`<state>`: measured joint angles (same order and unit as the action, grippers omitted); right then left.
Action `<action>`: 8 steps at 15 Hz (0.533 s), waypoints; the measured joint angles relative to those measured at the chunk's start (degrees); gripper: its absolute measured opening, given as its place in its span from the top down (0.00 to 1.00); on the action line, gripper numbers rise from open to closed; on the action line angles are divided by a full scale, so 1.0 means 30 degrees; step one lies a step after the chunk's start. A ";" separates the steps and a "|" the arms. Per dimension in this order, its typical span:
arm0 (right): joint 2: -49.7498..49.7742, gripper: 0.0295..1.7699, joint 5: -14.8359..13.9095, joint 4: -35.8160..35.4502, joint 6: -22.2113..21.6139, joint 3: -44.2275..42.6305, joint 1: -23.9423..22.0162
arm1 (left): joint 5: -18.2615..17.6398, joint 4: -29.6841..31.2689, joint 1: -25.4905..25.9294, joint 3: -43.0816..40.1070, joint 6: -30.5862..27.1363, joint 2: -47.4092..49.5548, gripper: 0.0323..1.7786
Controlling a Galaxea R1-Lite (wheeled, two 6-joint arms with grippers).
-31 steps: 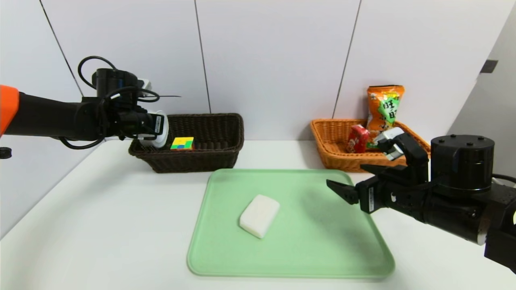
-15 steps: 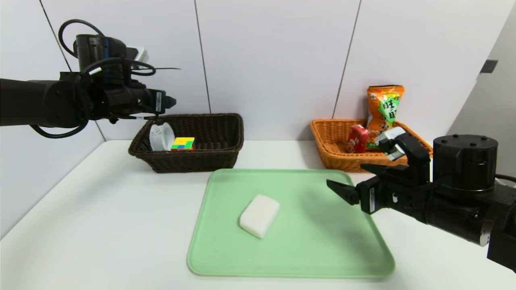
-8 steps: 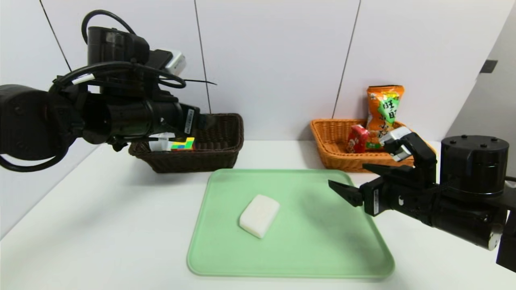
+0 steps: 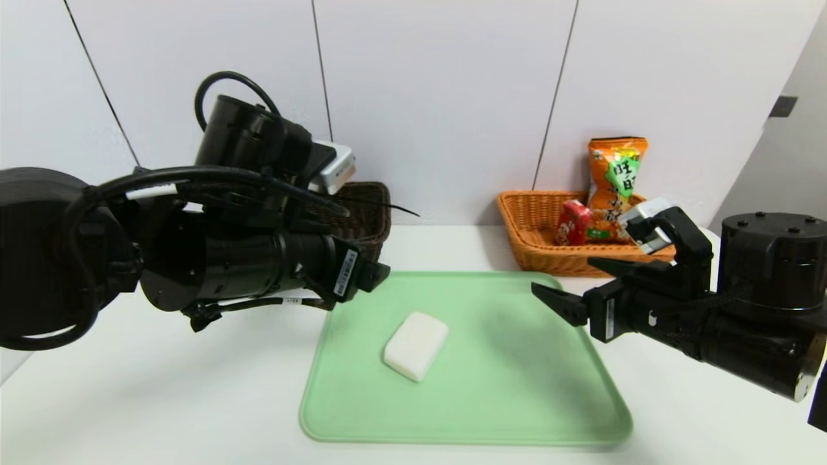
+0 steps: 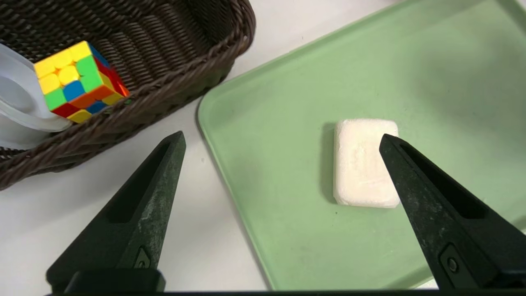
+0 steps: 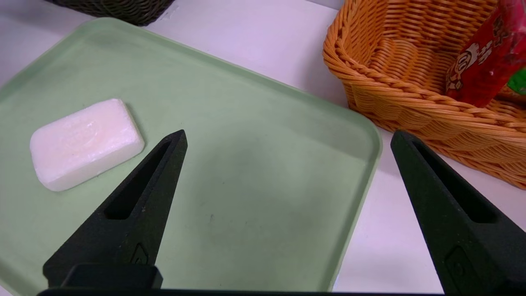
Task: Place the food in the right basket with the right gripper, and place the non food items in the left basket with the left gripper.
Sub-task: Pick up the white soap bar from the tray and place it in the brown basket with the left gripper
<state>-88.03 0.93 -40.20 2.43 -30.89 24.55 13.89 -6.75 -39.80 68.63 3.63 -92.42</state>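
A white soap-like block lies alone on the green tray. My left gripper hangs open over the tray's left edge, with the block just beside one fingertip and nothing between the jaws. The dark brown left basket holds the puzzle cube and the white tape roll. My right gripper stands open and empty over the tray's right edge. In the light orange right basket are the orange snack bag and the red packet.
The white table carries the tray in the middle and a basket at each back corner, against the wall. My left arm's bulk hides most of the dark basket in the head view. The right basket sits close to the right gripper.
The left gripper let go of the tape roll in the dark basket, opened wide and swung forward and right to the tray's left edge. The right arm barely shifted.
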 joint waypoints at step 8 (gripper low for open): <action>-0.0167 0.03 0.0012 0.0008 0.0008 -0.0325 -0.0248 | -0.0028 -0.0293 -0.1902 0.0439 -0.0057 -0.3206 0.05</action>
<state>-88.53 0.96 -40.18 2.45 -31.87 23.81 13.80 -7.63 -45.51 69.95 3.46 -102.04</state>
